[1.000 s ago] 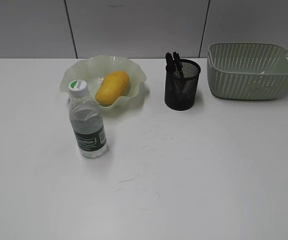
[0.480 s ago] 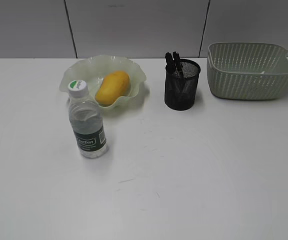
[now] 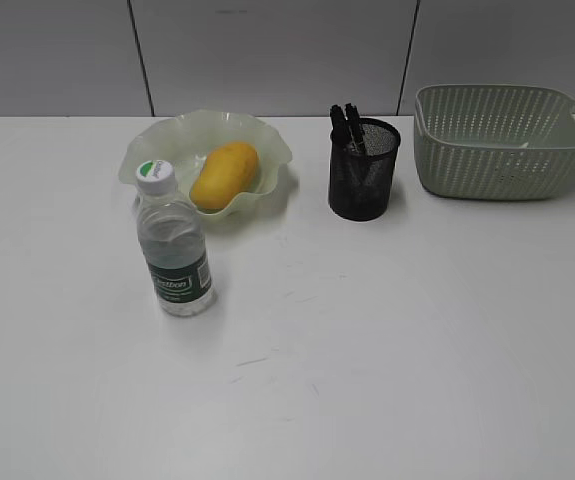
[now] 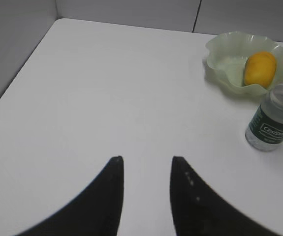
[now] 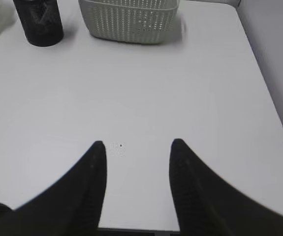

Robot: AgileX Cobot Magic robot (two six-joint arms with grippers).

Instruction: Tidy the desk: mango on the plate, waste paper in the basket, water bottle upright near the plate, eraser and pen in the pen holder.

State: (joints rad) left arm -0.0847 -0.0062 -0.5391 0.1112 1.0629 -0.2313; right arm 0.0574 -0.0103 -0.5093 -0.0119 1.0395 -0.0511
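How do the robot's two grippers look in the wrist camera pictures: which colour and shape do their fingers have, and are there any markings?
The left gripper has two matte black, curved fingers that taper to blunt tips; one finger shows a few tiny pale dots. The right gripper has the same black, horn-like fingers. No cables, labels or arm links are visible.

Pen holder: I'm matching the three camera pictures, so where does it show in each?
Exterior: pen holder upper middle, between plate and basket.
Left wrist: not in view.
Right wrist: pen holder top left.
Shared landmark: the basket, just right of it.
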